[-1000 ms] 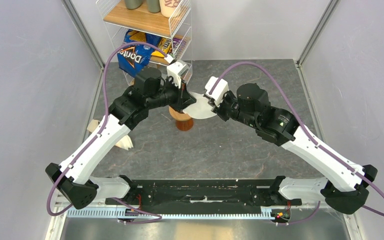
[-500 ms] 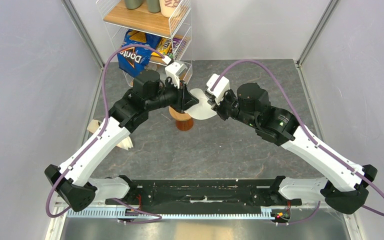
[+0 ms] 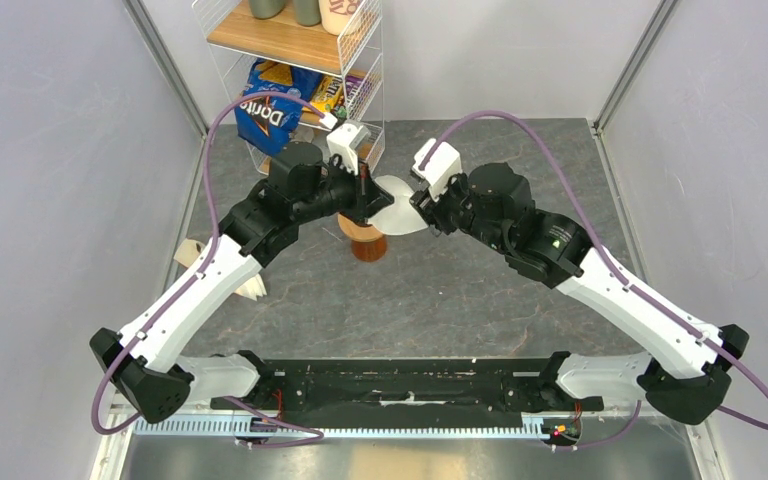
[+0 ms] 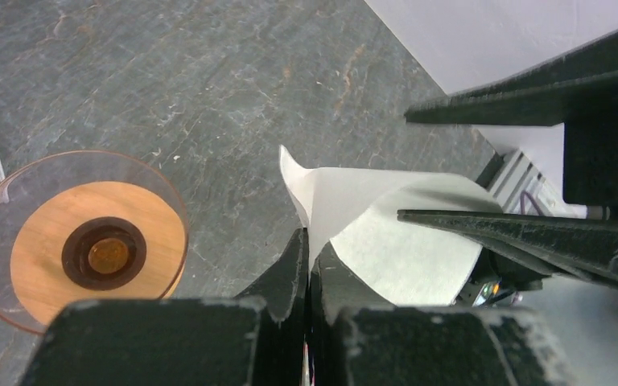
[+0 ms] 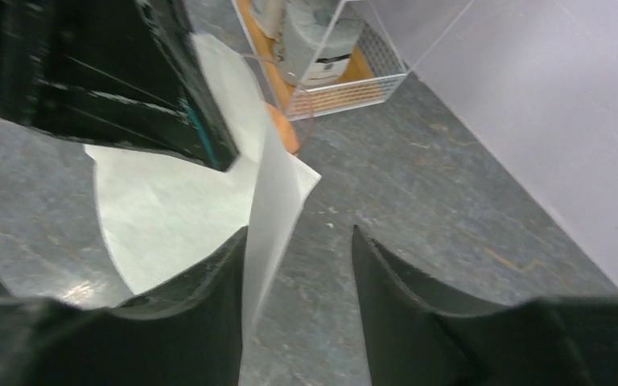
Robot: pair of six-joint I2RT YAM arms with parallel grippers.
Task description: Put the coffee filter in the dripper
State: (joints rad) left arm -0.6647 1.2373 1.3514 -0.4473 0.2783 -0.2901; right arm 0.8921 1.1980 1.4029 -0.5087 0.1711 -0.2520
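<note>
The coffee filter [image 3: 401, 213], a thin white paper fan, hangs in the air between both arms, just right of and above the dripper [image 3: 368, 244]. My left gripper [image 3: 373, 200] is shut on the filter's left edge; in the left wrist view the paper [image 4: 386, 221] rises out of the pinched fingertips [image 4: 307, 239]. The dripper [image 4: 88, 245] stands lower left there, orange-brown with a dark centre hole and nothing in it. My right gripper [image 5: 299, 241] is open, and the filter's [image 5: 173, 205] folded edge stands loosely against its left finger [image 5: 209, 297].
A white wire rack with wooden shelves [image 3: 305, 40] and a Doritos bag [image 3: 268, 112] stands at the back, close behind the dripper. A cream-white pile of filters [image 3: 252, 287] lies at the left by the wall. Grey walls close in both sides.
The left gripper has closed onto the filter's edge. The right gripper, shut on the filter before, has opened and let go. The right arm shifted slightly toward the back.
</note>
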